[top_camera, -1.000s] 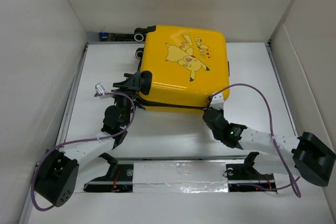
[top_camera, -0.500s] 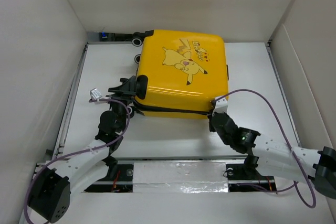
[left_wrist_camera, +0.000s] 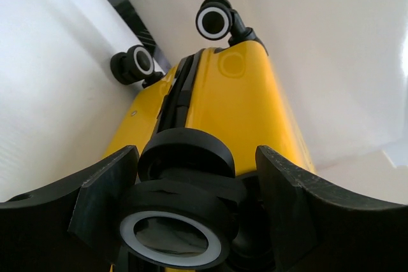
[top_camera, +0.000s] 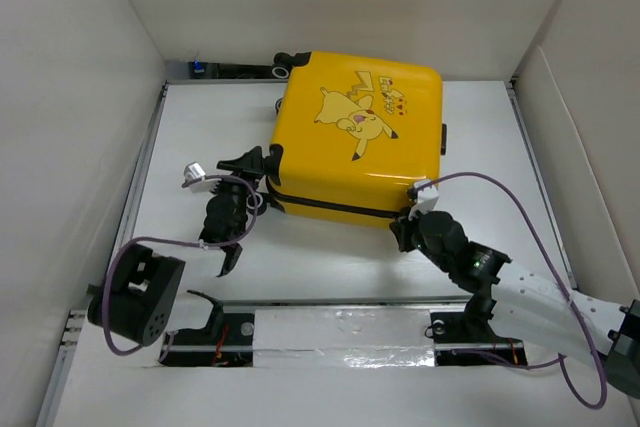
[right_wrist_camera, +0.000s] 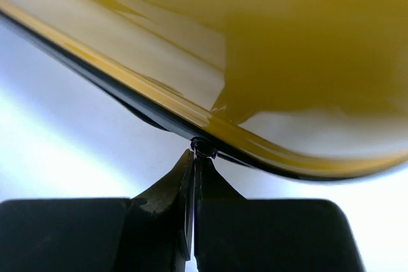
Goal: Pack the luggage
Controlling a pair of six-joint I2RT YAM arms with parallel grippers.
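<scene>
The left claw stood spread, its two black fingers rising from the bottom corners on either side of a black wheel with a white ring. The wheel sat between them, close to the left finger and with a gap to the right one. Beyond it the yellow luggage ran away from the camera, a black seam along its edge. Two more wheels showed at its far end. The white counter lay on the left, a white wall behind.
</scene>
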